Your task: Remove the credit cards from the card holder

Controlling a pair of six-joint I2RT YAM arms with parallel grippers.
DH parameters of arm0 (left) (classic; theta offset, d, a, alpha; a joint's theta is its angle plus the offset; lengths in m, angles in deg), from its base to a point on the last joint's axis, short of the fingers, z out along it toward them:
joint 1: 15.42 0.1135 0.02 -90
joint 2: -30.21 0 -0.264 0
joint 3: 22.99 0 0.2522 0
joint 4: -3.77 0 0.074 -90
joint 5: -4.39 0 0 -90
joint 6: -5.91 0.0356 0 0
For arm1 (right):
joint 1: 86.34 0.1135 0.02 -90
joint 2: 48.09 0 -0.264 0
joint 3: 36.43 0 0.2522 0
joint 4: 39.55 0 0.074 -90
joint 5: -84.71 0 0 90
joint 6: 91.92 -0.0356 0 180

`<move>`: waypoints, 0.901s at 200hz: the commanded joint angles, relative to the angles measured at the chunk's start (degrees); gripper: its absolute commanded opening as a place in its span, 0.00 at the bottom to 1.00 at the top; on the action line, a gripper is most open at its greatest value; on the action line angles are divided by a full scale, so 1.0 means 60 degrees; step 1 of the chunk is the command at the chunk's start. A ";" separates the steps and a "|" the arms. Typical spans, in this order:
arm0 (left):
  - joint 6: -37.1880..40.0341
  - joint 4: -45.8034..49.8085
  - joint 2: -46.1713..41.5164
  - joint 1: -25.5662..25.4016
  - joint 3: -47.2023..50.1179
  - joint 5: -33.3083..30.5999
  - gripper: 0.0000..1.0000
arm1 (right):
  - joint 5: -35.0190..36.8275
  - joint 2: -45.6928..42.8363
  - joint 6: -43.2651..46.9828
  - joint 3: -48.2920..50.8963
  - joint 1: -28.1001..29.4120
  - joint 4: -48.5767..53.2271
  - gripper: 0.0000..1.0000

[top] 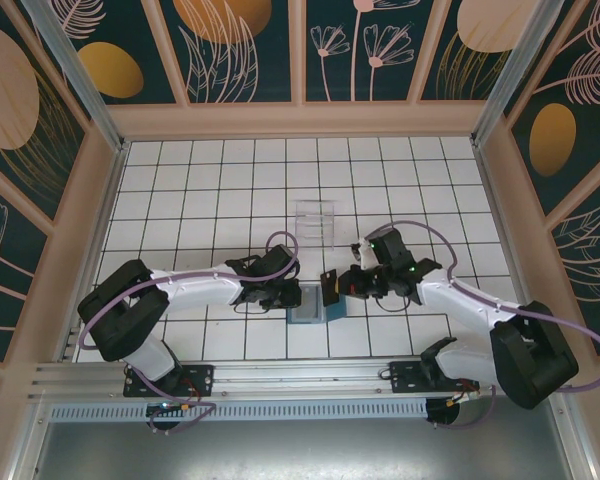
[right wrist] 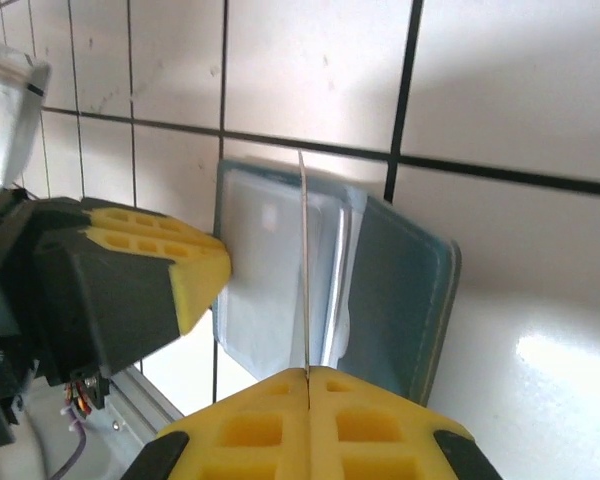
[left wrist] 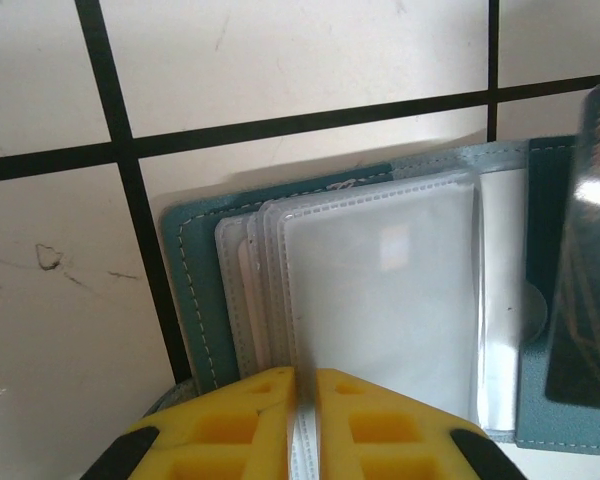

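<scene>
Noted left gripper [left wrist: 305,425] pinched on the clear sleeves [left wrist: 380,290] of the card holder [left wrist: 205,290], lying open just ahead of its fingertips, judged to anchor it. Found right gripper [right wrist: 308,425] pressed together on the dark card [right wrist: 303,260], edge-on, projecting straight ahead from its pads above the holder; judged mid-extraction.

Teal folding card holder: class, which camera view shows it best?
Left wrist: the teal folding card holder is close, clear plastic sleeves fanned open. Right wrist shows it farther off, slanted; top external, a tiny patch.
</scene>
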 commanded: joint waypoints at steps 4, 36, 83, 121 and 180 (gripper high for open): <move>0.0187 0.0368 -0.0090 -0.0017 -0.0071 -0.0265 0.16 | 0.0746 -0.0197 0.1206 -0.0667 -0.0039 0.0619 0.00; 0.0173 0.0308 -0.0119 -0.0015 -0.0009 -0.0269 0.16 | 0.1765 0.0104 0.2524 -0.1655 -0.0046 0.1245 0.00; 0.0255 0.0352 -0.0024 -0.0021 -0.0148 -0.0231 0.16 | 0.2648 0.0132 0.5605 -0.2764 0.0101 0.1866 0.00; 0.0260 0.0308 -0.0003 -0.0015 -0.0208 -0.0188 0.16 | 0.2836 0.0391 0.9321 -0.3673 0.0118 0.2945 0.00; 0.0231 0.0250 -0.0059 -0.0026 -0.0152 -0.0131 0.16 | 0.2873 0.2075 1.3458 -0.6053 0.0022 0.5335 0.00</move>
